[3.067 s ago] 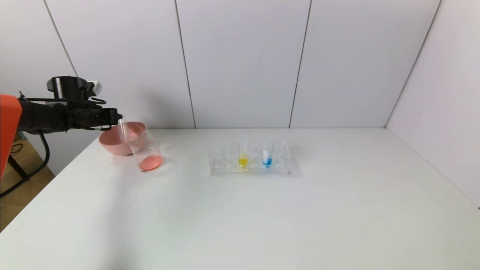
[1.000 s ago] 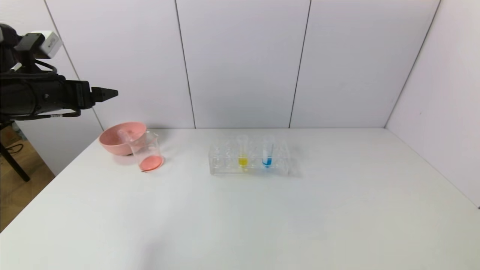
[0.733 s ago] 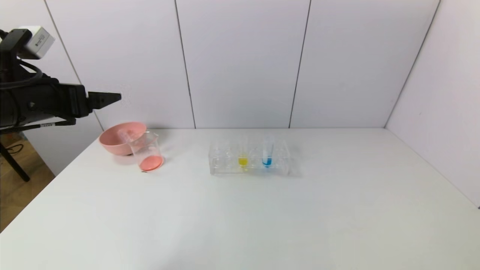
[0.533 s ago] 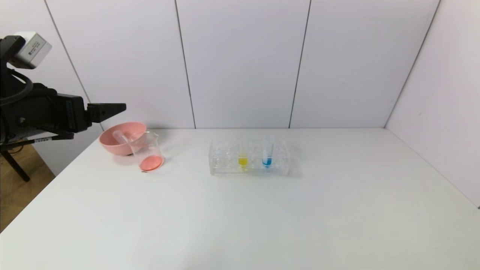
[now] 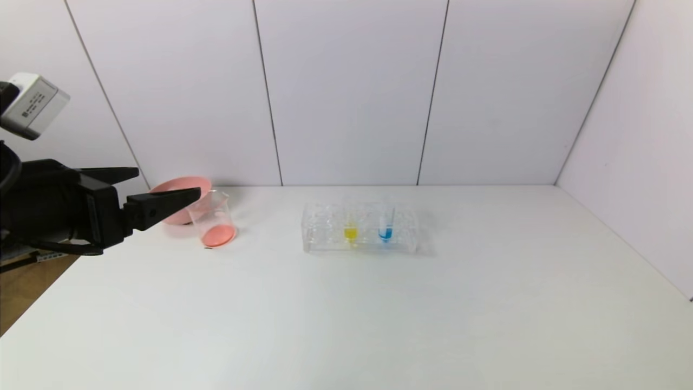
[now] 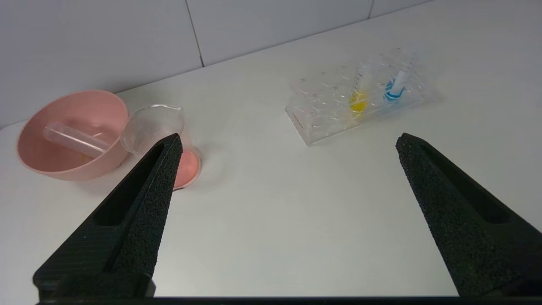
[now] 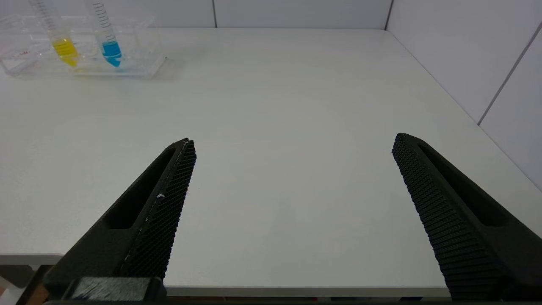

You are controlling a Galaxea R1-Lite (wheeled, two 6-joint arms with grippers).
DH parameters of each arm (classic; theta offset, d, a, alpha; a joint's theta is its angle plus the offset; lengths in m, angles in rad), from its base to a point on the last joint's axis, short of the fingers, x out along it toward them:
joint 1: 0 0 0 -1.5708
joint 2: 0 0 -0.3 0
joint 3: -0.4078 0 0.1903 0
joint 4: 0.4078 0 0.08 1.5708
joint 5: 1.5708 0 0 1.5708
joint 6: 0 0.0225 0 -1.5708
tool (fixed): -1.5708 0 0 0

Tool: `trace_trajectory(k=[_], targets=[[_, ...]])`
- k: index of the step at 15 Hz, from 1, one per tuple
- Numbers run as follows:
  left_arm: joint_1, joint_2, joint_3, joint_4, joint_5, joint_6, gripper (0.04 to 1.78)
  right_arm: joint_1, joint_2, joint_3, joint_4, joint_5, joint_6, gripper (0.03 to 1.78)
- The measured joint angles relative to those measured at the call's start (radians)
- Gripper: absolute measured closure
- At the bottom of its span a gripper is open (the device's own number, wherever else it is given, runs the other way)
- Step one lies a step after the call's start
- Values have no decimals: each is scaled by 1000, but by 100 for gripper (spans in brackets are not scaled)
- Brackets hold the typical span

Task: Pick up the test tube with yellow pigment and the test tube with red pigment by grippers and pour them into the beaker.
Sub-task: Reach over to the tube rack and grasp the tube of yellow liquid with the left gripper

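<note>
your left pincer point(image 5: 165, 187) hangs at the left edge of the white bench point(image 5: 346, 303), its two black fingers spread wide with nothing between them, pointing toward the middle of the bench. in the head view its nearer fingertip overlaps the pink bowl point(image 5: 178, 199); the wrist view shows the pincer point(image 6: 288, 142) raised above the bench, apart from every vessel. the beaker point(image 5: 212, 219) stands upright just beside the bowl, on the side toward the rack, with a layer of red-orange liquid across its bottom. an emptied clear test tube point(image 6: 76, 139) lies slanted inside the pink bowl point(image 6: 70, 131); it is the only tube outside the rack. the test tube with yellow pigment point(image 5: 351, 225) stands upright in the clear tube rack point(image 5: 360, 227) near the bench's centre, well apart from the beaker, and a test tube with blue liquid point(image 5: 386, 225) stands in the slot beside it, on the side away from the bowl. your right pincer point(image 7: 292, 142) waits off the near edge of the bench, also spread wide and holding nothing, with the rack point(image 7: 80, 46) far ahead of it.
</note>
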Motion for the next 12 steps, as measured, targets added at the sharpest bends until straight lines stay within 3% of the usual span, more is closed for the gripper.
trace_trajectory(k=[6,12], targets=[[-83,19,61,-15,1,-3,6,0,0,0,0,0,0,11],[-115,170,76,-213,-41,-20,6,0,0,0,0,0,0,11]])
